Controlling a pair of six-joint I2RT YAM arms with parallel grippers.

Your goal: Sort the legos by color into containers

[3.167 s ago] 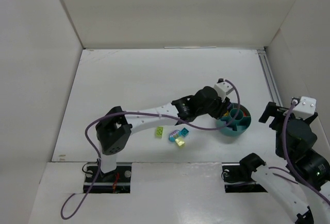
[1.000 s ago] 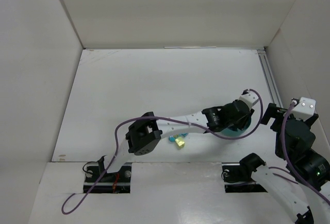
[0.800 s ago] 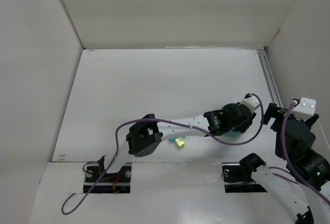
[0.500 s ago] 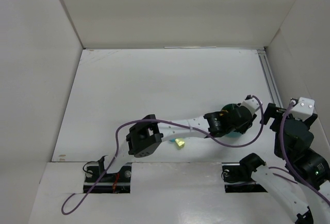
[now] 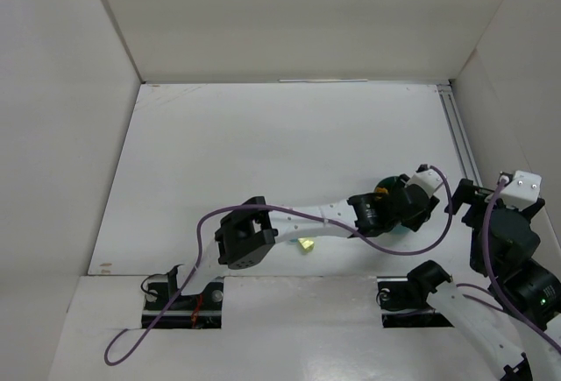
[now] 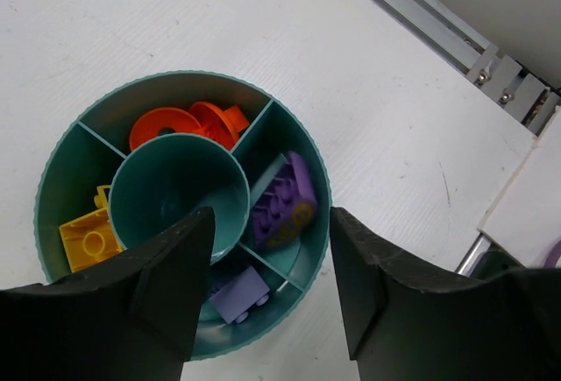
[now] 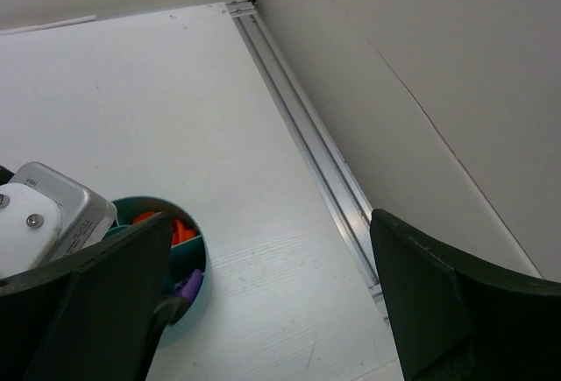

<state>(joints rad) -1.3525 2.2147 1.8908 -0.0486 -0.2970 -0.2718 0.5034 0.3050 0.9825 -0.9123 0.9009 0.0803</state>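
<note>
The left wrist view looks straight down into the round teal bowl (image 6: 184, 75) with its wedge containers. One wedge holds orange legos (image 6: 188, 124). A dark purple brick (image 6: 285, 199) lies in a second, a pale purple brick (image 6: 238, 293) in a third, and a yellow brick (image 6: 88, 239) in a fourth. My left gripper (image 6: 270, 263) hangs open just above the pale purple brick, with nothing between its fingers (image 6: 173, 280). From above, the left gripper (image 5: 405, 210) covers most of the bowl. My right gripper (image 7: 267, 250) stands wide open and empty, to the right of the bowl (image 7: 200, 258).
A yellow-green lego (image 5: 306, 243) lies loose on the table beside the left forearm. A metal rail (image 7: 307, 127) runs along the right wall close to the bowl. White walls close in the table on the left, back and right.
My left arm has moved a little to the right over the bowl. The right arm has shifted slightly.
</note>
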